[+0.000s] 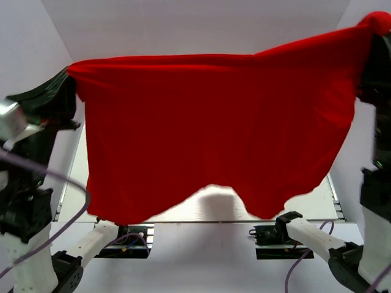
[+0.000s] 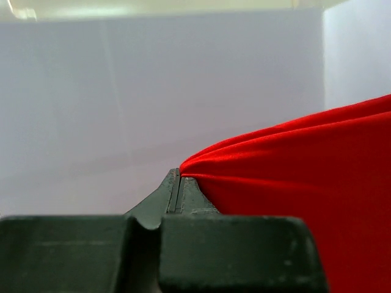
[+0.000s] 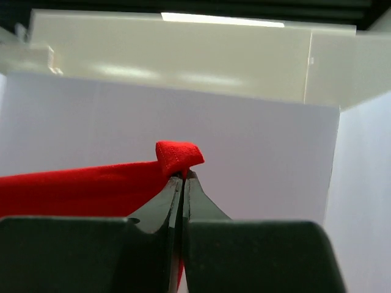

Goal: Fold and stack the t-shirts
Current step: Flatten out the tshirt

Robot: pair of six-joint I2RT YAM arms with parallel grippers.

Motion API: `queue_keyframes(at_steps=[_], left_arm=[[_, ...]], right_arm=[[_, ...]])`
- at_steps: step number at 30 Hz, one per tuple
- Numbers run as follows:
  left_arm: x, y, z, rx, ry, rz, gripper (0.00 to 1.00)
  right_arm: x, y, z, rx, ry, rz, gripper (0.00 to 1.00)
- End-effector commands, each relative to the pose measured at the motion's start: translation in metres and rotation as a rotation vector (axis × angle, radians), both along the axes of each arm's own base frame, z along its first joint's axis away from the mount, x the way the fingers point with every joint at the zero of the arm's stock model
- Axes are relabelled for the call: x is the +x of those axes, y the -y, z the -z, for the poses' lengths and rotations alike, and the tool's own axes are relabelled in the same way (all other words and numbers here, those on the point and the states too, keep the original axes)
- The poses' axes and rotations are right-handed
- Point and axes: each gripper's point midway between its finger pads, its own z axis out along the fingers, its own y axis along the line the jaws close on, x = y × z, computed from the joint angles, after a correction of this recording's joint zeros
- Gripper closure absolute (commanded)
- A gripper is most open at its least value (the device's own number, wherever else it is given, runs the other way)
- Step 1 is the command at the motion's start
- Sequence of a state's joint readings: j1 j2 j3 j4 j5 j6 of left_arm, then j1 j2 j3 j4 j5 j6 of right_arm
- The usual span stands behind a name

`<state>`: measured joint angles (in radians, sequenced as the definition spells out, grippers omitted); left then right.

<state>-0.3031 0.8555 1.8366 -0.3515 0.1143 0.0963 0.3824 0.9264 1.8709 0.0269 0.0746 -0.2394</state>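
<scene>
A single red t-shirt (image 1: 208, 134) hangs in the air above the table (image 1: 201, 212), stretched wide between the two arms like a sheet on a line. The cloth is soft, matte and plain, one even bright red with no print. Its upper edge runs nearly straight from the left, then climbs towards the far right. Its lower edge sags in two rounded lobes with a shallow arch between them. The table beneath is pale and smooth, and the shirt's grey shadow (image 1: 217, 198) lies on it under the arch.

The left gripper (image 2: 179, 174) is dark hard plastic with tapered fingers, and its jaws are pressed together on the shirt's left corner. The fabric bunches to a point right at the fingertips and spreads away to the right in smooth ridges. The right gripper (image 3: 183, 176), of the same make, is likewise clamped on the opposite corner. A small folded nub of cloth pokes out above its tips, and the rest trails off to the left. This corner is held higher than the left one. From above, the right fingers are mostly hidden by cloth, so I cannot tell whether they grip hem or shoulder. Plain white walls (image 2: 122, 91) stand on the far side.
</scene>
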Motion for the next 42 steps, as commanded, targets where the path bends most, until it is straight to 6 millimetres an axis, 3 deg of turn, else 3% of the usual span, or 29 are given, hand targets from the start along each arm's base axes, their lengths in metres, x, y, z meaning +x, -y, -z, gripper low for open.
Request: queue_keyframes(at_steps=[1, 3, 4, 5, 7, 9, 10, 12, 13, 14, 15, 16, 17, 18, 19, 20, 21, 22, 23, 25, 27, 29, 32, 33, 34, 36, 37, 39, 42], left_arm=[[0.089, 0.003, 0.049, -0.013, -0.208, -0.113, 1.00], [0.134, 0.009, 0.087, -0.020, -0.310, -0.143, 1.00], [0.152, 0.006, 0.102, -0.031, -0.349, -0.187, 1.00], [0.174, 0.008, 0.129, -0.044, -0.411, -0.207, 1.00], [0.221, 0.011, 0.197, -0.034, -0.576, -0.276, 1.00], [0.248, 0.012, 0.242, -0.066, -0.660, -0.316, 1.00], [0.270, 0.019, 0.296, -0.031, -0.768, -0.328, 1.00], [0.288, 0.021, 0.347, -0.053, -0.877, -0.362, 1.00], [0.303, 0.024, 0.397, -0.024, -0.982, -0.391, 0.95], [0.311, 0.024, 0.419, -0.018, -1.022, -0.413, 0.81], [0.318, 0.025, 0.444, -0.007, -1.071, -0.431, 0.33], [0.330, 0.023, 0.452, -0.010, -1.096, -0.453, 0.06], [0.344, 0.025, 0.498, 0.030, -1.195, -0.489, 0.00], [0.344, 0.020, 0.524, 0.068, -1.283, -0.543, 0.00], [0.367, 0.019, 0.507, 0.028, -1.270, -0.568, 0.00], [0.375, 0.013, 0.516, 0.025, -1.310, -0.612, 0.00], [0.374, 0.008, 0.557, 0.089, -1.424, -0.672, 0.00], [0.394, 0.009, 0.537, 0.058, -1.387, -0.669, 0.00], [0.399, 0.010, 0.539, 0.063, -1.394, -0.671, 0.00], [0.407, 0.010, 0.538, 0.044, -1.384, -0.646, 0.00], [0.404, 0.014, 0.540, 0.038, -1.382, -0.619, 0.00], [0.401, 0.016, 0.525, 0.016, -1.347, -0.591, 0.00], [0.386, 0.018, 0.528, 0.019, -1.359, -0.556, 0.00], [0.375, 0.015, 0.527, 0.023, -1.366, -0.558, 0.00], [0.369, 0.016, 0.528, 0.025, -1.373, -0.546, 0.00], [0.349, 0.016, 0.542, 0.005, -1.422, -0.530, 0.00], [0.340, 0.019, 0.536, 0.001, -1.421, -0.497, 0.00], [0.317, 0.019, 0.555, -0.005, -1.474, -0.480, 0.00], [0.289, 0.027, 0.567, 0.003, -1.496, -0.430, 0.00]], right_arm=[[0.093, -0.004, 0.032, 0.029, -0.157, 0.152, 1.00], [0.123, -0.007, 0.049, 0.046, -0.195, 0.189, 1.00], [0.171, -0.018, 0.086, 0.015, -0.299, 0.227, 1.00], [0.183, -0.020, 0.093, 0.020, -0.309, 0.243, 1.00], [0.242, -0.033, 0.145, -0.004, -0.423, 0.295, 1.00], [0.280, -0.043, 0.181, -0.017, -0.486, 0.314, 1.00], [0.308, -0.053, 0.224, -0.065, -0.568, 0.319, 1.00], [0.342, -0.066, 0.277, -0.097, -0.658, 0.298, 1.00], [0.352, -0.070, 0.300, -0.111, -0.699, 0.289, 1.00], [0.380, -0.078, 0.350, -0.151, -0.790, 0.288, 1.00], [0.388, -0.083, 0.371, -0.149, -0.831, 0.278, 1.00], [0.397, -0.088, 0.387, -0.162, -0.855, 0.263, 0.97], [0.421, -0.099, 0.433, -0.210, -0.935, 0.253, 0.57], [0.430, -0.101, 0.447, -0.218, -0.964, 0.246, 0.42], [0.440, -0.107, 0.493, -0.261, -1.073, 0.241, 0.30], [0.458, -0.116, 0.494, -0.277, -1.109, 0.218, 0.19], [0.465, -0.121, 0.519, -0.278, -1.173, 0.205, 0.10], [0.462, -0.122, 0.535, -0.306, -1.241, 0.203, 0.10], [0.472, -0.127, 0.513, -0.289, -1.192, 0.185, 0.10], [0.470, -0.132, 0.522, -0.312, -1.205, 0.171, 0.10], [0.459, -0.135, 0.518, -0.326, -1.206, 0.129, 0.10], [0.453, -0.136, 0.514, -0.333, -1.203, 0.109, 0.10], [0.430, -0.133, 0.508, -0.316, -1.243, 0.099, 0.10], [0.420, -0.129, 0.524, -0.317, -1.293, 0.101, 0.10], [0.412, -0.130, 0.511, -0.269, -1.291, 0.084, 0.10], [0.389, -0.127, 0.540, -0.217, -1.418, 0.061, 0.10], [0.379, -0.130, 0.530, -0.153, -1.429, 0.019, 0.10], [0.351, -0.123, 0.567, -0.146, -1.552, 0.027, 0.10], [0.308, -0.121, 0.593, -0.077, -1.669, -0.024, 0.10]])
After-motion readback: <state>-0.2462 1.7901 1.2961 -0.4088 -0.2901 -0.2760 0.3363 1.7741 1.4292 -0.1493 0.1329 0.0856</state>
